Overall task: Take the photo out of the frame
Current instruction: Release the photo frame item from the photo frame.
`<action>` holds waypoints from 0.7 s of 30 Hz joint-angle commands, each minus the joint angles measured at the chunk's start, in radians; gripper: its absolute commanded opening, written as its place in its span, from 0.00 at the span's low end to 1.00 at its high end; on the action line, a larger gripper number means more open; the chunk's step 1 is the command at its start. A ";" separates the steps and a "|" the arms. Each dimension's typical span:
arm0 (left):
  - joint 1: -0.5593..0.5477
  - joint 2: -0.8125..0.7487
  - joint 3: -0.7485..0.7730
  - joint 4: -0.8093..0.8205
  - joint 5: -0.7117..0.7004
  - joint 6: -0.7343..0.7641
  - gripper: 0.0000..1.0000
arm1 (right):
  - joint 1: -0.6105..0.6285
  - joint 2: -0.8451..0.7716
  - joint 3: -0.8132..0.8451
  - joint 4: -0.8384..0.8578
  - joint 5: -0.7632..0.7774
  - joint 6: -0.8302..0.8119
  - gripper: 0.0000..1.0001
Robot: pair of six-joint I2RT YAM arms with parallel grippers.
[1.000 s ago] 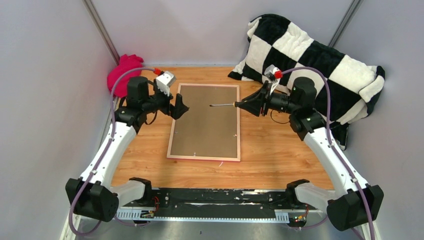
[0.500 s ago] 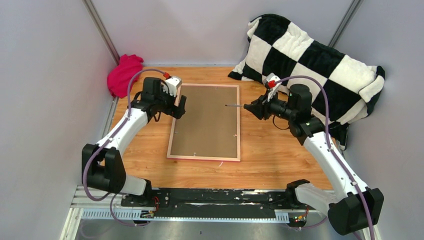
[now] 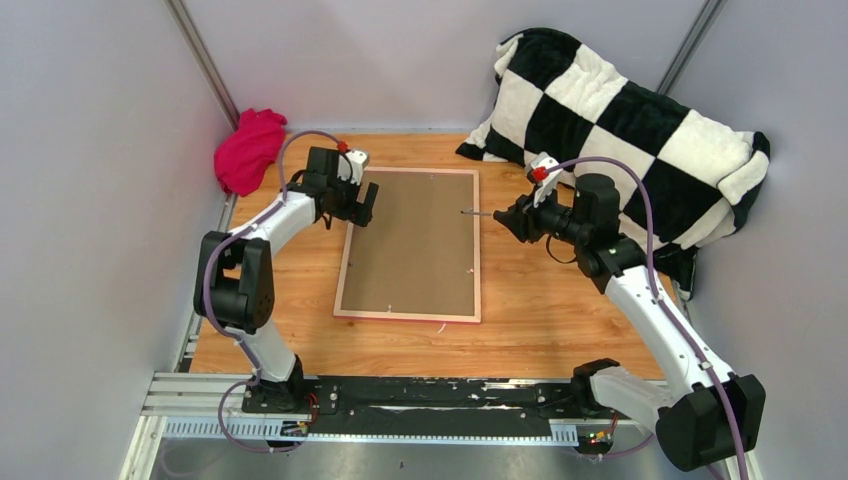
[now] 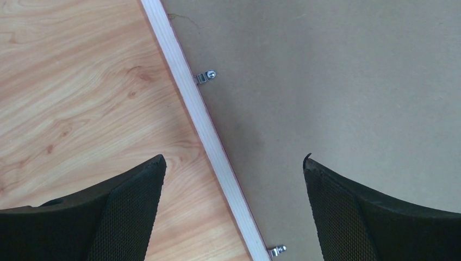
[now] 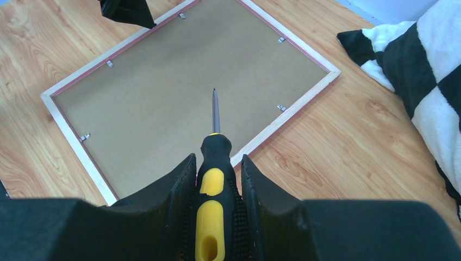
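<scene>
The frame (image 3: 346,250) lies face down on the wooden table, its brown backing board (image 3: 412,243) up and held by small metal clips (image 4: 205,76). The photo is hidden beneath the board. My left gripper (image 3: 362,205) hovers open over the frame's left rail near the far corner. In the left wrist view the rail (image 4: 202,126) runs between the spread jaws of the left gripper (image 4: 232,163). My right gripper (image 3: 505,215) is shut on a black and yellow screwdriver (image 5: 213,179). Its tip (image 3: 462,212) points over the board near the right rail.
A black and white checkered blanket (image 3: 620,120) is heaped at the back right, close to my right arm. A magenta cloth (image 3: 248,148) lies in the back left corner. Grey walls close in the table on three sides.
My left arm has stretched forward and sunk lower, keeping its gripper over the frame's left rail. My right gripper has drawn back to the right, so the screwdriver tip has moved from mid-board towards the right rail.
</scene>
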 commanded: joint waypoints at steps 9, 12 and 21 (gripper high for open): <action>0.056 0.087 -0.023 0.079 -0.009 -0.030 0.88 | -0.004 0.006 -0.026 0.085 0.181 0.024 0.00; 0.080 0.113 -0.028 0.070 0.039 -0.030 0.84 | 0.006 0.035 0.001 0.070 0.286 0.064 0.00; 0.122 0.159 -0.055 0.056 0.201 -0.052 0.70 | 0.310 0.171 0.095 0.141 0.867 0.029 0.00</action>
